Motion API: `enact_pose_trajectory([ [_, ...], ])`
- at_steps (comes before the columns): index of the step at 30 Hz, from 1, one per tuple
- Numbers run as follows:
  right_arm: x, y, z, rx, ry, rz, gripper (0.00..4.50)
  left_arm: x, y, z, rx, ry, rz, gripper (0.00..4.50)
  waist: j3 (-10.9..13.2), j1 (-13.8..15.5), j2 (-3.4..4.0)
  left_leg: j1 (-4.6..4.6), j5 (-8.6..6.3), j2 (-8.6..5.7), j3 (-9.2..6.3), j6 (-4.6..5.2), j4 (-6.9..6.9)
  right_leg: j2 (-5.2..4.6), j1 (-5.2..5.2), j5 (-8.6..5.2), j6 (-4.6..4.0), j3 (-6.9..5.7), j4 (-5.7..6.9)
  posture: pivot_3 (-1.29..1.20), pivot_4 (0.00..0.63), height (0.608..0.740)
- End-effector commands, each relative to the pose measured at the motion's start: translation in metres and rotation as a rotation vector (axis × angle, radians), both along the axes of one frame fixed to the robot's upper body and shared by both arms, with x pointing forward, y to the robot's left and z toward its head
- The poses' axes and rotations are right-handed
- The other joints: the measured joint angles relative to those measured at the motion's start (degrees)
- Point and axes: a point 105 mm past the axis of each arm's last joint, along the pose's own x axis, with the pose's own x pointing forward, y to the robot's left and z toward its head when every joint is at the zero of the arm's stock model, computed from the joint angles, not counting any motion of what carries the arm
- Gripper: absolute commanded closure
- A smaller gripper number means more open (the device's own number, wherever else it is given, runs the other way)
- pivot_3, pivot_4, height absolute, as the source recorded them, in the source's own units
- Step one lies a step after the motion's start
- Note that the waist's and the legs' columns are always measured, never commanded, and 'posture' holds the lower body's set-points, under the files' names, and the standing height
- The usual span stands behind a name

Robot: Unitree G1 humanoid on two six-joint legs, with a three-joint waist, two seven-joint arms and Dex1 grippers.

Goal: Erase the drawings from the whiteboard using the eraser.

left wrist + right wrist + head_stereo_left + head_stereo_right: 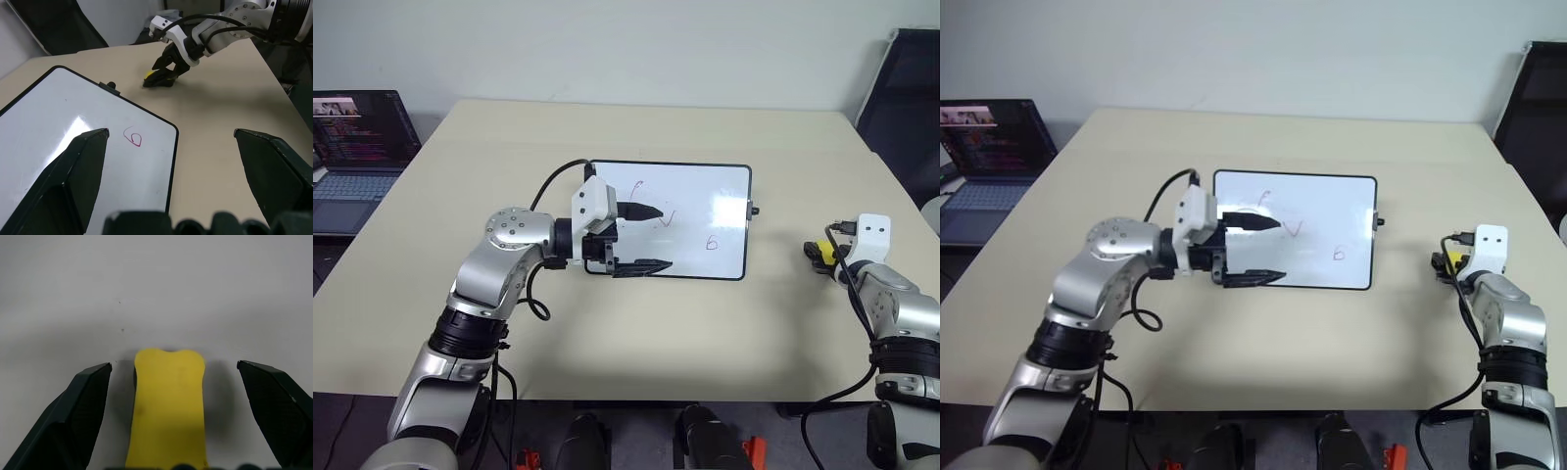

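Note:
The whiteboard [705, 196] lies flat in the middle of the table. Red drawings mark it: a curved stroke [637, 184], a "v" [666, 217] and a "6" [712, 242]. My left gripper [651, 238] hovers open over the board's left half, one finger toward its middle and one at its near edge. To the right of the board the small yellow eraser [168, 406] rests on the table. My right gripper [174, 363] is open around it, a gap showing between each finger and the block. The left wrist view also shows the eraser [150, 75] under that gripper.
An open laptop [357, 147] sits on a lower surface off the table's left side. A dark chair [901, 88] stands past the far right corner. The beige table [509, 137] is bare around the board, and its right edge runs well beyond the eraser.

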Motion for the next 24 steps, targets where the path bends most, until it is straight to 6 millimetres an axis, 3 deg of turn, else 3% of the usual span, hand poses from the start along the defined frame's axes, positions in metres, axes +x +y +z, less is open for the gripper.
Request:
enact_pose_trajectory([
  [1, 0.001, -0.009, 0.016, -0.029, -0.052, -0.024, 0.17, -0.004, 0.0, 0.013, -0.009, -0.063, -0.002, 0.0, 0.0, 0.0, 0.01, 0.0, 0.0, 0.0, 0.0, 0.0, 0.0, 0.0, 0.0, 0.0, 0.0, 0.0, 0.0, 0.0, 0.15, 0.74],
  [16, -0.001, 0.007, 0.012, 0.027, -0.069, 0.005, 0.17, -0.003, 0.006, 0.011, 0.002, -0.061, 0.021, 0.0, 0.0, 0.0, 0.01, 0.0, 0.0, 0.0, -0.05, 0.0, 0.01, 0.0, 0.02, -0.01, 0.03, -0.03, 0.02, 0.0, 0.15, 0.74],
  [24, -0.01, 0.011, 0.027, -0.017, -0.192, -0.025, 0.17, -0.004, 0.012, 0.009, -0.003, -0.053, 0.046, 0.0, 0.0, -0.1, 0.01, 0.0, 0.0, 0.01, -0.14, 0.0, 0.0, 0.02, 0.04, -0.02, 0.03, -0.1, 0.04, 0.0, 0.15, 0.74],
])
